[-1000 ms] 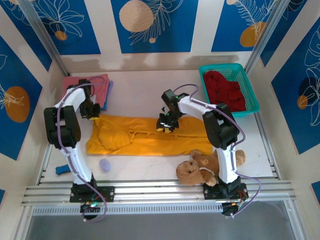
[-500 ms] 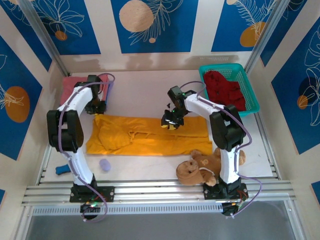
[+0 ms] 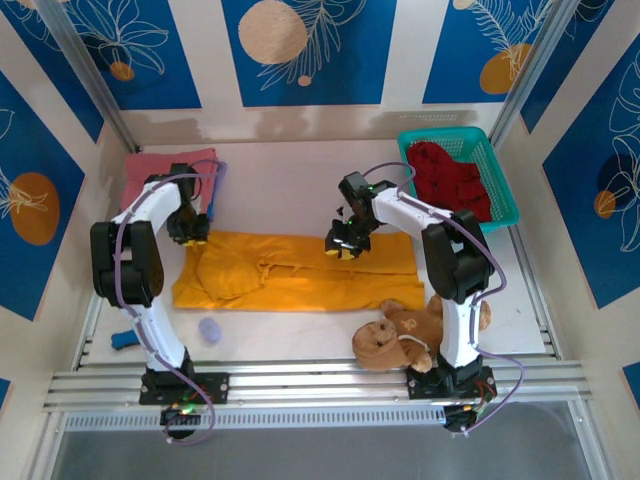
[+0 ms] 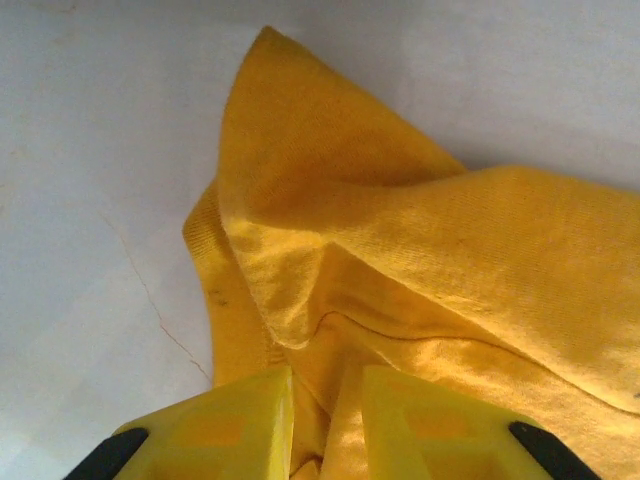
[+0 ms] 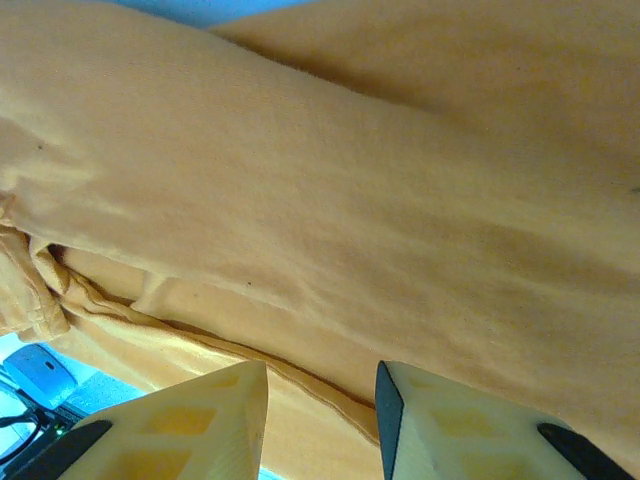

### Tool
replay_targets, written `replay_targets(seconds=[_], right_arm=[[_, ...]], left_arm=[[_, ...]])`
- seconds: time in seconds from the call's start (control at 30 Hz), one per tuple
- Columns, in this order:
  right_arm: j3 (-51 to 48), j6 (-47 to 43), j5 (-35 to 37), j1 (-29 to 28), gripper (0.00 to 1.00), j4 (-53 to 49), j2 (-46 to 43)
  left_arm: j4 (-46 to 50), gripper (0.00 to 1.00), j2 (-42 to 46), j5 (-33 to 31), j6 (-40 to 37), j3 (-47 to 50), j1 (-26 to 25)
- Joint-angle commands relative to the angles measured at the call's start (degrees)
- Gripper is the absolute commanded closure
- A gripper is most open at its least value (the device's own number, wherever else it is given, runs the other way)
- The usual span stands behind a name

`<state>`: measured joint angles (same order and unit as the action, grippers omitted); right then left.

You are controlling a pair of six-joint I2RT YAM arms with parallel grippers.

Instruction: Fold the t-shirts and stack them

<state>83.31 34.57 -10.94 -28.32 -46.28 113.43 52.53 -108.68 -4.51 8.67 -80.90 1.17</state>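
Jaws of your left gripper [image 3: 190,228] sit at the far left corner of the mustard-orange shirt [image 3: 300,275], lying long on the worktop [image 3: 280,190]; your right gripper [image 3: 340,243] is at its far edge. Left wrist: cloth in a thin gap, pinched or not you cannot tell. Right wrist: jaws apart above cloth. You seem mid-fold; next, pinch one end.

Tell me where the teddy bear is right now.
In the top view, the teddy bear lies near-right on the table, beside the right arm's base, below the mustard-orange t-shirt.
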Motion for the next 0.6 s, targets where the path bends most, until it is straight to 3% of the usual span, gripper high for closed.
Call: replay_targets(seconds=[0.0, 0.43, 0.57], right_arm=[[-1.20, -0.77, -1.09, 0.28, 0.64, -0.99, -1.92], [-1.13, -1.03, -1.01, 0.89, 0.64, -1.18, -2.17], [-1.28, -0.99, -0.93, 0.94, 0.64, -1.35, -2.17]], left_arm=[[-0.32, 0.75, -1.41, -0.03, 0.34, 0.87, 1.17], [-3.47, 0.75, -3.18, 2.84, 0.38, 2.94, 2.17], [-3.72, 0.81, -3.97, 1.99, 0.05, 2.51, 2.24]])
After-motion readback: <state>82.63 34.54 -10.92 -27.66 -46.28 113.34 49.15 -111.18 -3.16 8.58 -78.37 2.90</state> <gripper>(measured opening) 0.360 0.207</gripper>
